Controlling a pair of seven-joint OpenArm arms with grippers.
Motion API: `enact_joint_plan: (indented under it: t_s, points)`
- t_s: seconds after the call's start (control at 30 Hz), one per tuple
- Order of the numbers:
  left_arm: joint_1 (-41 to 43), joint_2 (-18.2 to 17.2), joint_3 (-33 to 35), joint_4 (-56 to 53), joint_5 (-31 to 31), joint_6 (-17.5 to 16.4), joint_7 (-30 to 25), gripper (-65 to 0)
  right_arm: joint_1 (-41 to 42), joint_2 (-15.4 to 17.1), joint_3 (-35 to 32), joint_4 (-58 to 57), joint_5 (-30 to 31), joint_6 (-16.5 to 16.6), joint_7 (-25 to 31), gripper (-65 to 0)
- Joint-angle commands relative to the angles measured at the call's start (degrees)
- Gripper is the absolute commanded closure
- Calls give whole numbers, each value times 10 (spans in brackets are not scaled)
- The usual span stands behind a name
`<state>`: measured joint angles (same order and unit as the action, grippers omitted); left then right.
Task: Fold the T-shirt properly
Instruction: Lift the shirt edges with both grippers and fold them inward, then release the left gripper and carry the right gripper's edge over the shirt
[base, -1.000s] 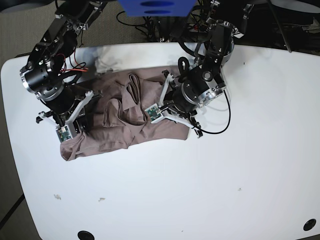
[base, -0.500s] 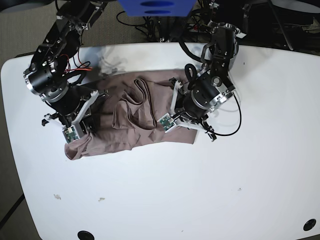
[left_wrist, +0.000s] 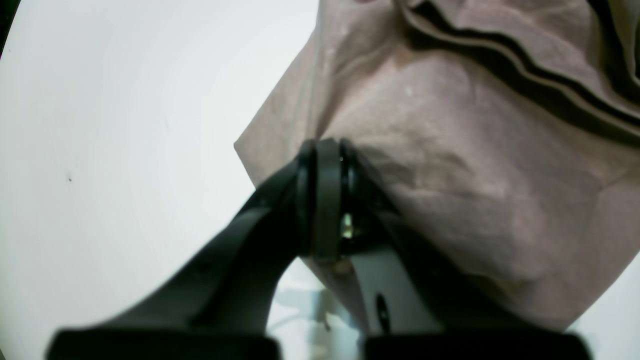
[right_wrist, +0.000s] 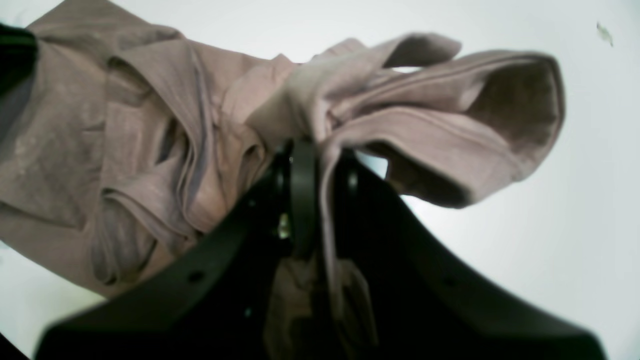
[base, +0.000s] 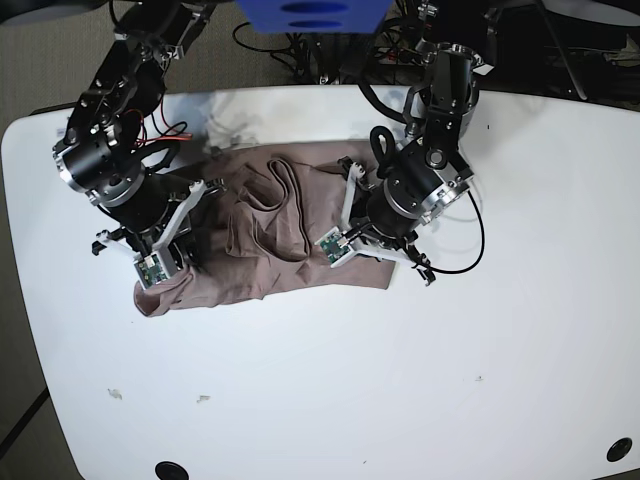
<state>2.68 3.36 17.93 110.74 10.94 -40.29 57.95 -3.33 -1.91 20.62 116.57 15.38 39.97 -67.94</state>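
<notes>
The dusty mauve T-shirt lies wrinkled across the back of the white table, stretched between my two arms. In the left wrist view my left gripper is shut on a corner of the T-shirt, well above the table. In the base view that arm stands over the shirt's right end. My right gripper is shut on a bunched fold of the T-shirt, with a loose flap hanging to its right. That arm stands over the shirt's left end. Both pairs of fingertips are hidden under the arms in the base view.
Cables and a blue object sit beyond the table's far edge. Two small scraps lie near the front left. Dark round holes mark the front edge at left and at the right corner.
Both arms have shifted slightly to the right and toward the front, dragging the T-shirt with them. The cloth between them is still about as bunched.
</notes>
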Motion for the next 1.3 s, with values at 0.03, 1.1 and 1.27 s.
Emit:
enact_joint_plan:
  t_s: [0.03,1.1,1.27]
  points:
    - [-6,5,2,11,-3,3,-6,-116,7,3,1,10,9,0,16,0]
    - [-9,43,-87,45,-4,3,-9,-160,7,3,-1,11,8,0,12,0]
    - [-16,49,-135,45,-5,3,-9,-161,7,5,-31,11,8,0,13,0]
